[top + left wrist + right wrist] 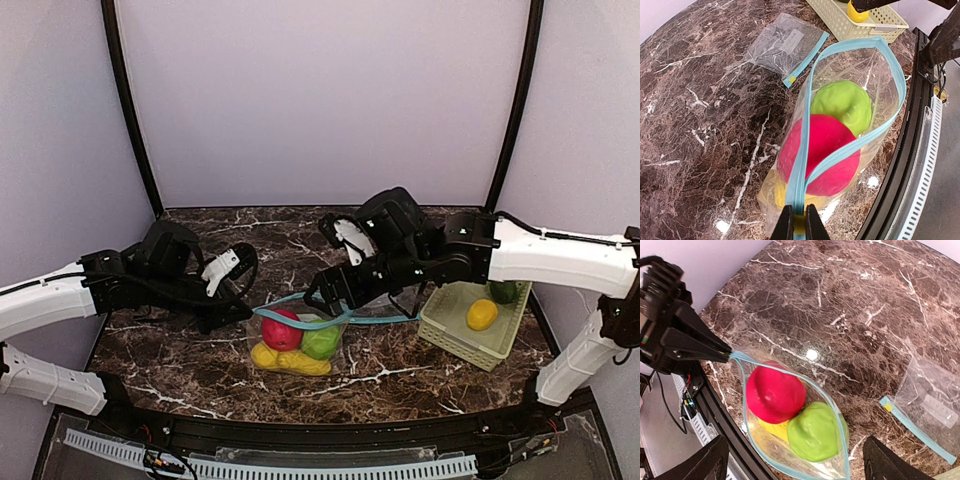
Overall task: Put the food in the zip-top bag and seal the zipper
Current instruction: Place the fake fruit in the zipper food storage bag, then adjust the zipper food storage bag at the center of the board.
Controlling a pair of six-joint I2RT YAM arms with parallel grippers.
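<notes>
A clear zip-top bag point(338, 352) with a light blue zipper lies at the front middle of the table, its mouth open. In it are a red ball point(281, 330), a light green ball point(321, 342) and yellow pieces point(290, 360). My left gripper point(799, 222) is shut on the bag's zipper end, at a small yellow tab; in the top view it point(248, 298) is at the bag's left corner. My right gripper point(797, 465) is open and empty, right above the bag's mouth point(842, 440). A yellow piece point(482, 314) and a dark green piece point(503, 291) lie in the basket.
A pale green slatted basket point(450, 335) stands at the right, beside the bag. A second, flat empty zip-top bag point(785, 45) lies behind the first one, towards the basket. The table's black front rail point(905, 165) runs close to the bag.
</notes>
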